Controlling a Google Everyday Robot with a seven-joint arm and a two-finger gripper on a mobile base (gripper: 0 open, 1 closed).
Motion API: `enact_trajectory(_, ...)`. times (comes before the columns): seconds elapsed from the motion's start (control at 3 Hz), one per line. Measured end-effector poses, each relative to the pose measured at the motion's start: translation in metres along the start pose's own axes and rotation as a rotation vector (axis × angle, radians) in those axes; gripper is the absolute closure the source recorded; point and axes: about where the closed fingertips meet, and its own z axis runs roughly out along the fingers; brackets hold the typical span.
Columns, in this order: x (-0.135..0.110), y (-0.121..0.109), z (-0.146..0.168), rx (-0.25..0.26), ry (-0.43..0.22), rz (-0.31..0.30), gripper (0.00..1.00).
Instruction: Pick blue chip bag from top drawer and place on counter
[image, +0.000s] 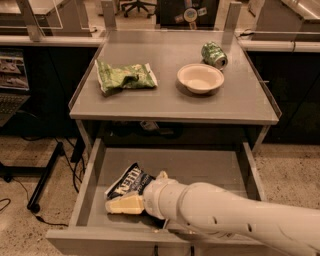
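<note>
The blue chip bag (128, 182), dark navy with white lettering, lies in the front left part of the open top drawer (210, 162). My gripper (141, 194) is down in the drawer on the bag's front right side, touching or covering its lower edge, with my white arm (225, 215) reaching in from the lower right. The arm hides the bag's right part. The counter (165, 102) is the grey tabletop above the drawer.
On the counter lie a green snack bag (125, 77) at the left, a cream bowl (200, 77) right of centre and a green can (214, 54) on its side behind the bowl. Black cables and a stand leg (45, 177) are on the floor to the left.
</note>
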Motion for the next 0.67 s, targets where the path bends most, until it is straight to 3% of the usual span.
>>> enact_trajectory(0.67, 0.015, -0.024, 0.056, 0.096, -0.030, -0.079, 0.00)
